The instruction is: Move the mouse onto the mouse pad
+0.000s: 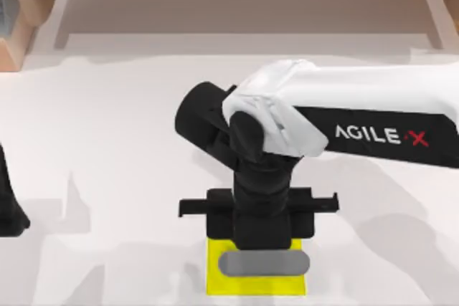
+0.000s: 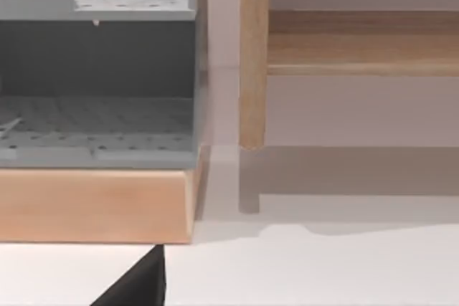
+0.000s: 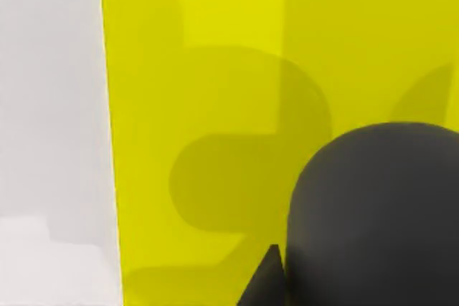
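Right arm is out over the middle of the table, its gripper (image 1: 262,245) pointing down above the near edge. Directly under it sits the mouse pad (image 1: 215,281), a flat yellow square near the bottom of the top view, its lower edge running close to the frame's bottom. The mouse (image 1: 264,264) lies across the pad, long side running left to right, its right end reaching just about to the pad's right edge. The arm's black wrist covers the pad's far strip, so how the fingers stand there is hidden; whether they are spread or pinching the mouse, I cannot tell.

From the right wrist view, the yellow pad (image 3: 201,105) takes most of the picture, with white table (image 3: 50,141) beside one straight edge, and the grey rounded end of the mouse (image 3: 373,220) bulks up close, cut off by the frame.

Plenty of bare white table (image 1: 107,141) on either side of the pad. The left arm (image 1: 8,209) is parked at the table's left edge, mostly cut off; a dark fingertip shows at the bottom of the left wrist view.
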Motion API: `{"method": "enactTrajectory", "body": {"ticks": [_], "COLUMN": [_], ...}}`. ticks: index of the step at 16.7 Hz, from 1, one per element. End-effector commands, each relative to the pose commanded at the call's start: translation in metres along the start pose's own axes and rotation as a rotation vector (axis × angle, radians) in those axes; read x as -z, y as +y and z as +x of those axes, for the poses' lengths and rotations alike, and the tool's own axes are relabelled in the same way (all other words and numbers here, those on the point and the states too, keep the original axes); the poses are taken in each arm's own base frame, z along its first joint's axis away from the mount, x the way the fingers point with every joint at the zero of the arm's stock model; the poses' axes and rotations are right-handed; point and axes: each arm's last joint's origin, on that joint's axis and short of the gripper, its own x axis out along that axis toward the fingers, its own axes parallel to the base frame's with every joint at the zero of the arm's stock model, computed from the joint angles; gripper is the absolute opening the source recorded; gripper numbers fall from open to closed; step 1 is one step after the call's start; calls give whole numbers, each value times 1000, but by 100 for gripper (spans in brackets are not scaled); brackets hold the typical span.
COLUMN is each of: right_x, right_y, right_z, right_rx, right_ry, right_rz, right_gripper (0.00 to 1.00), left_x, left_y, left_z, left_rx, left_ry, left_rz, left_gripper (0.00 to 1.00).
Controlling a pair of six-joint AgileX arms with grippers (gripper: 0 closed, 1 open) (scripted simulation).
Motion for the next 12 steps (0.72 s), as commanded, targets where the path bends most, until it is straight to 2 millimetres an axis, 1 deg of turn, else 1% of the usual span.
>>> {"method": "enactTrajectory", "body": {"ticks": [2,12], "right_x": [0,0], "right_y": [0,0], "right_z": [0,0], "right_rx": [0,0], "right_ry": [0,0], "right_rz": [0,0], "right_gripper": [0,75], "left_x": [0,0], "left_y": [0,0], "left_z": [0,0], "left_rx": [0,0], "left_ry": [0,0], "left_rz": [0,0], "left_gripper": [100,100]}}
